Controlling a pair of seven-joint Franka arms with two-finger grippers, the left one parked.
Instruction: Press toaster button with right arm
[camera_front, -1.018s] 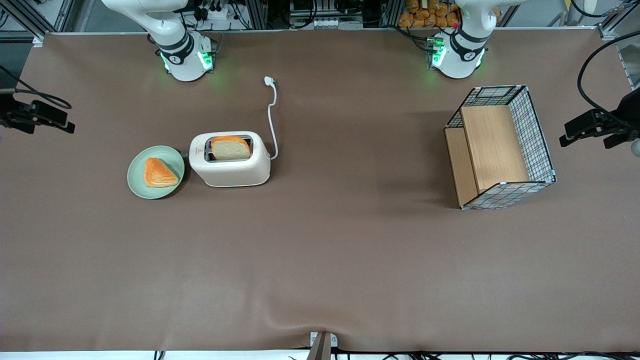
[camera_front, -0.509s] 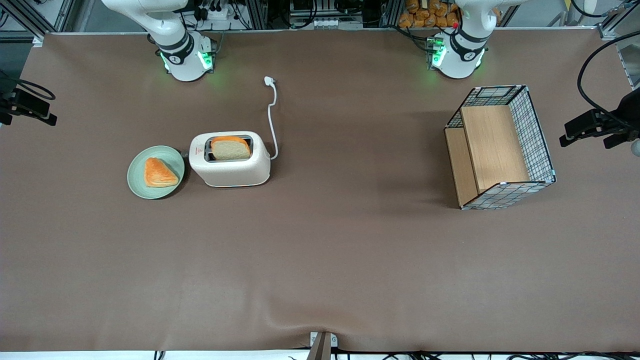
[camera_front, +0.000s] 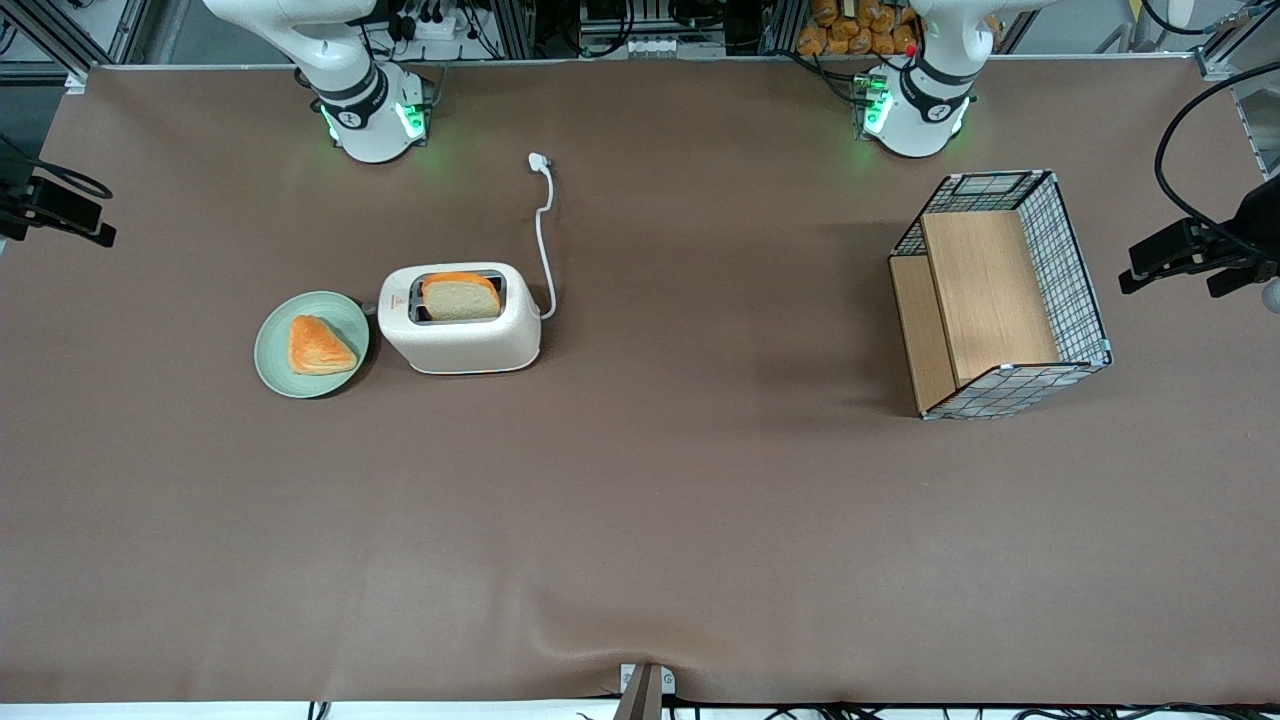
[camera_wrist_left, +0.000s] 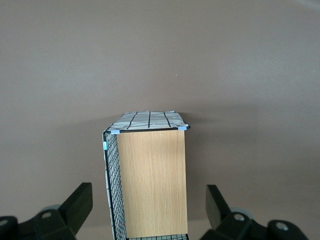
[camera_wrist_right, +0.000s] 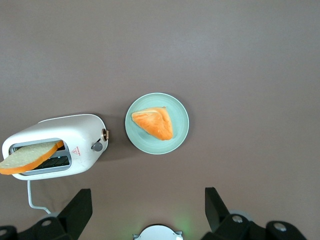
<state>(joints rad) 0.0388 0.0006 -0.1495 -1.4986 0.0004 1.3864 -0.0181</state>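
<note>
The gripper (camera_wrist_right: 145, 210) of the right arm (camera_front: 340, 70) is wide open, holds nothing and hangs high above the table. Under it, well apart, stands the toaster (camera_wrist_right: 52, 145) with its button (camera_wrist_right: 97, 146) on the narrow end, just beside the green plate (camera_wrist_right: 177, 140).

Cream-white, rounded one-slot toaster (camera_front: 460, 318), upright on the table (camera_front: 640, 520), with a red triangle mark on its top and a white cord trailing from one narrow end. Button (camera_wrist_right: 97, 146): small grey knob on the other narrow end, beside a brass-coloured dial. Right arm's end effector (camera_wrist_right: 147, 212) high above the table, fingers spread wide, well apart from the toaster.
</note>
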